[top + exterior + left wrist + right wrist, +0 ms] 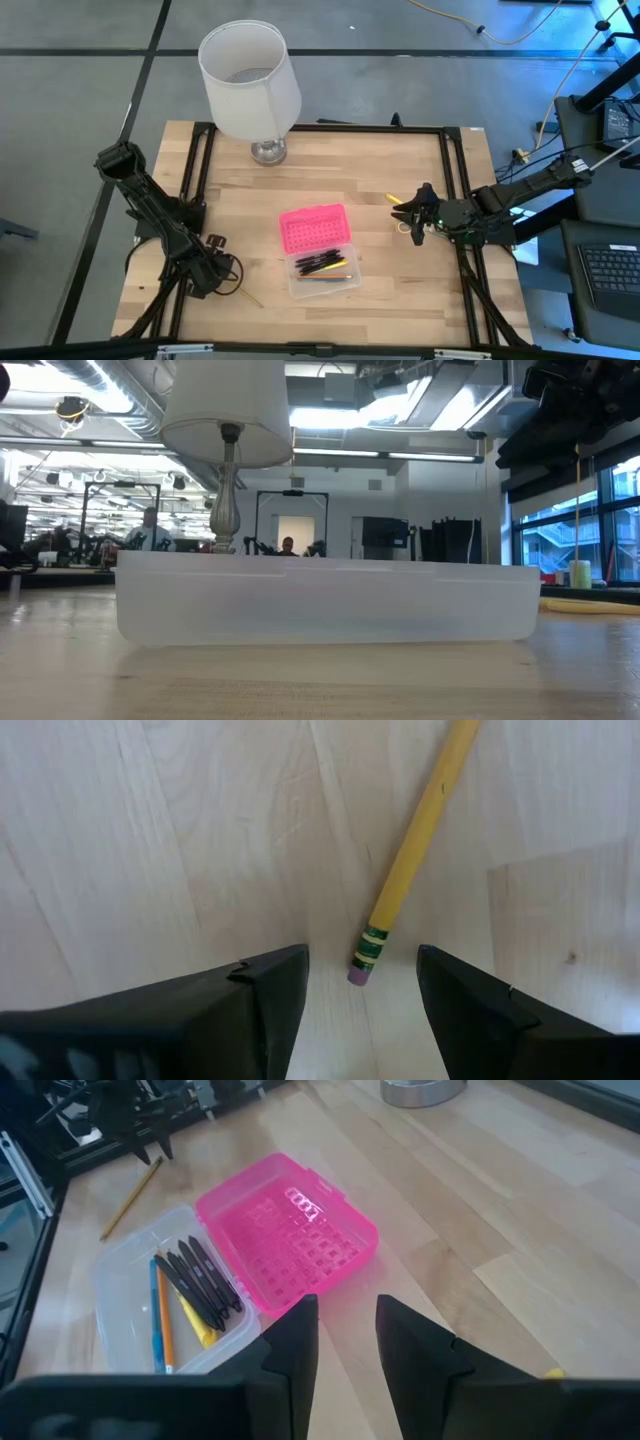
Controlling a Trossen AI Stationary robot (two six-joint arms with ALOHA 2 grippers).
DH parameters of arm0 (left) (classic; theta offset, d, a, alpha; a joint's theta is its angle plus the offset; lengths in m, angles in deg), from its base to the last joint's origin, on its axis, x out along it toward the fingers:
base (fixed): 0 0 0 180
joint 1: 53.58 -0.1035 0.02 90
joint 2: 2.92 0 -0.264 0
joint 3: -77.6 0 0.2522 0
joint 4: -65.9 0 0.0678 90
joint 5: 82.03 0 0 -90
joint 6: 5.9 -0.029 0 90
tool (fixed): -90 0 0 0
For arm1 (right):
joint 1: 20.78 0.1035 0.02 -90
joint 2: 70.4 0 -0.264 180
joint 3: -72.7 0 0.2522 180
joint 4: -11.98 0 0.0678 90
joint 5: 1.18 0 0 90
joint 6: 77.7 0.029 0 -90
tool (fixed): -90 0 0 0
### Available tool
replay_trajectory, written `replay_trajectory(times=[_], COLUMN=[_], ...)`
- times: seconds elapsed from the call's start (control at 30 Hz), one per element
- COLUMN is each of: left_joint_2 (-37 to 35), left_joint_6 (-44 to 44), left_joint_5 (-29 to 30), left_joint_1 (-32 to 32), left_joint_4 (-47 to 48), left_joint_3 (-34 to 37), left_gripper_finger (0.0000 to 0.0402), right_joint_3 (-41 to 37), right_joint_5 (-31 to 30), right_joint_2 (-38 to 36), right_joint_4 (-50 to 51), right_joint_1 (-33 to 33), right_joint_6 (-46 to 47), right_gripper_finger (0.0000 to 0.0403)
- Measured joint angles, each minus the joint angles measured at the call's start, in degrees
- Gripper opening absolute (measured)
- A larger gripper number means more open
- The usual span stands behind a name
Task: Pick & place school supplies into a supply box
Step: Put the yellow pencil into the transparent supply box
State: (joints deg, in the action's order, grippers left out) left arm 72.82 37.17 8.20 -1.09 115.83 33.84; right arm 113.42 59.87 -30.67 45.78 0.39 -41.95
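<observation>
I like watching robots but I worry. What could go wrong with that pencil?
The left gripper is open over the yellow pencil, lined up only with its eraser end, so the pencil might tip or slip out. It also lies apart from the supply box, so it could drop on the way.

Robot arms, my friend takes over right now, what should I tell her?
Left gripper: open, low over the table's near-left part, fingers either side of the eraser end of a yellow pencil lying on the wood, not gripped.
Right gripper: open, empty, at the table's right side.
Box: mid-table, pink lid flipped open.
Done: several pens and pencils already lie in it.
Left: grab this pencil, drop it in. Something yellow lies by the right gripper; cannot tell what.
</observation>
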Motion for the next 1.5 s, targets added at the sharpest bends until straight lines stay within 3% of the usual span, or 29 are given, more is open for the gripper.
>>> replay_trajectory(times=[0.3,0.7,1.13,1.5], left_joint_2=[-1.0,-1.0,1.0,2.4], left_joint_6=[3.1,-2.3,-6.1,-1.0], left_joint_5=[0.0,0.0,1.1,0.6], left_joint_1=[0.0,0.0,0.8,1.9], left_joint_4=[-0.2,0.0,0.9,0.9], left_joint_3=[0.0,0.0,-0.2,-0.6], left_gripper_finger=[0.0182,0.0180,0.0098,0.0093], right_joint_3=[0.0,0.0,0.0,0.0], right_joint_5=[0.0,0.0,0.1,0.1], right_joint_2=[0.0,0.0,0.0,0.0], right_joint_4=[0.0,0.0,0.0,0.0], right_joint_1=[0.0,0.0,0.0,0.0], right_joint_6=[0.0,0.1,0.1,0.1], right_gripper_finger=[0.0108,0.0108,0.0108,0.0108])
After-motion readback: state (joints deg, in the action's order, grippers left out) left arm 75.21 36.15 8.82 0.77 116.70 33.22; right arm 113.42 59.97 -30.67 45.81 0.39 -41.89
